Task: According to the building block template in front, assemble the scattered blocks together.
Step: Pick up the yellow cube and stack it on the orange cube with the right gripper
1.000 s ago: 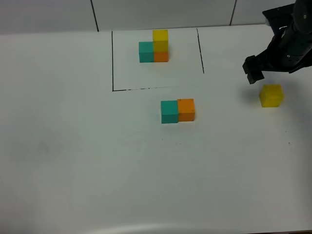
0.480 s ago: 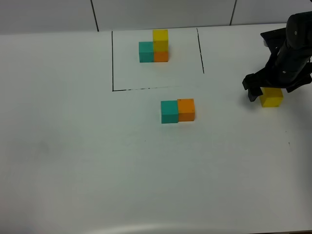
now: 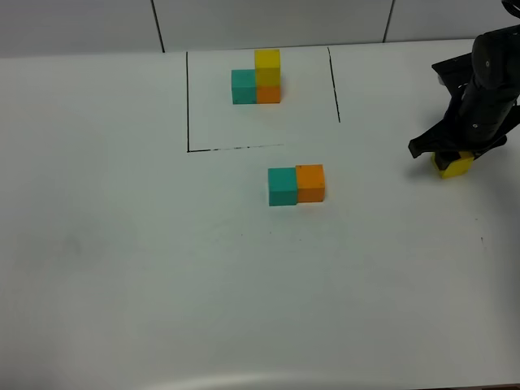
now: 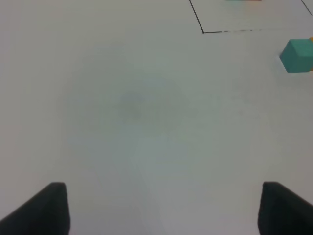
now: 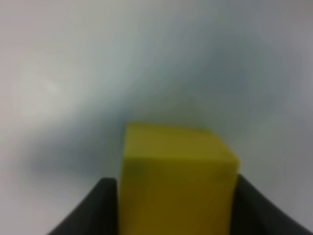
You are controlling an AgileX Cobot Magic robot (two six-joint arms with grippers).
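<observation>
- The building block template (image 3: 258, 77) stands upright inside the black frame (image 3: 188, 101), towards the frame's far side. Its teal cube is joined to its orange cube, and the yellow cube sits on top of the orange one.
- The template's long axis runs along the teal–orange row, parallel to the frame's near line.
- The teal cube (image 3: 283, 186) and orange cube (image 3: 310, 183) lie on the table (image 3: 162, 268), just outside the frame's near line and on the camera side of the template.
- Their side faces touch, forming a flat two-cube bar. Its long axis runs parallel to the template's base row and the colours follow the same order, with teal on the same side as the template's teal.
- The yellow cube (image 3: 455, 165) rests on the table well apart from the template, out past the frame's right-hand line, and apart from the teal–orange bar. Its sides are equal, so it has no long axis. The arm hides part of it in the high view.
- The right gripper (image 3: 449, 153) points down over the yellow cube. In the right wrist view its fingers (image 5: 105, 210) lie against two opposite side faces with no visible gap, so it is clenched on that cube.
- The left gripper (image 4: 165, 210) is released. Its jaws are spread wide over bare table, well on the near side of the template. The frame's corner and the teal cube (image 4: 297, 55) lie far ahead of it.
</observation>
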